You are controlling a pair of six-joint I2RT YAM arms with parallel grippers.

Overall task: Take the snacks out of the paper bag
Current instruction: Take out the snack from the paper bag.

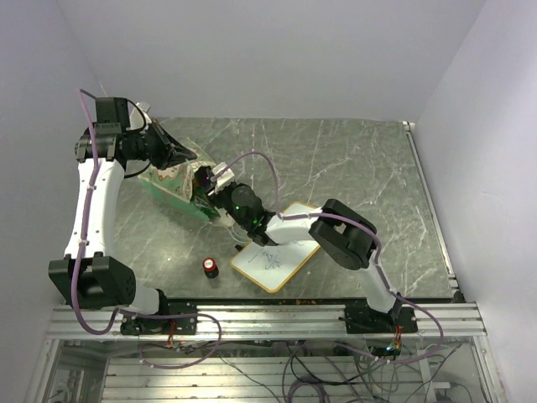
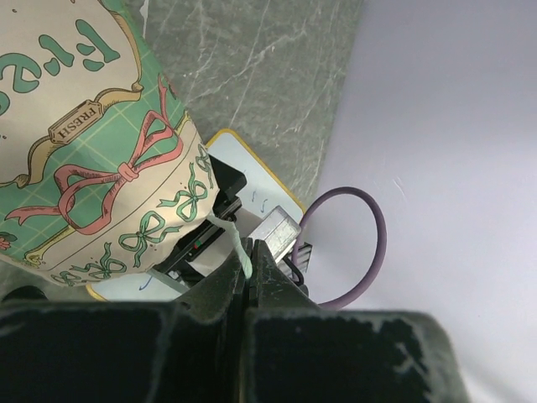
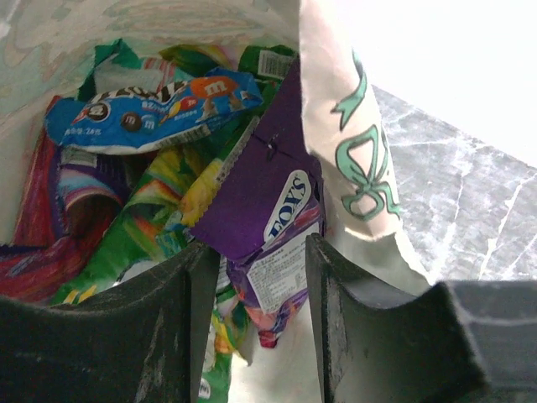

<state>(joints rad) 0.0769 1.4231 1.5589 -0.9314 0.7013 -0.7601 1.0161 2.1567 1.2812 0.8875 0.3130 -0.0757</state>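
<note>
Grey marble table [image 1: 361,168], white walls. At 10 o'clock: paper bag [image 1: 168,185], snacks [image 3: 143,117] all inside, none out yet. Holding: left gripper [image 2: 249,273] pinched tight on the bag's edge strip. Reaching in: right gripper [image 3: 258,252] half-spread astride purple packet [image 3: 260,193]; grip cannot be told.

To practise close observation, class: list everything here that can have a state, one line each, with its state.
Bag: mouth open.
Snacks: inside the bag.
Purple packet: at the bag mouth, between the right fingers.
Left gripper: shut on the bag's thin strip.
Right gripper: in the bag, jaws apart, grip unclear.
Whiteboard: lying flat, scribbled on.
Cylinder: standing, red cap on.
</note>
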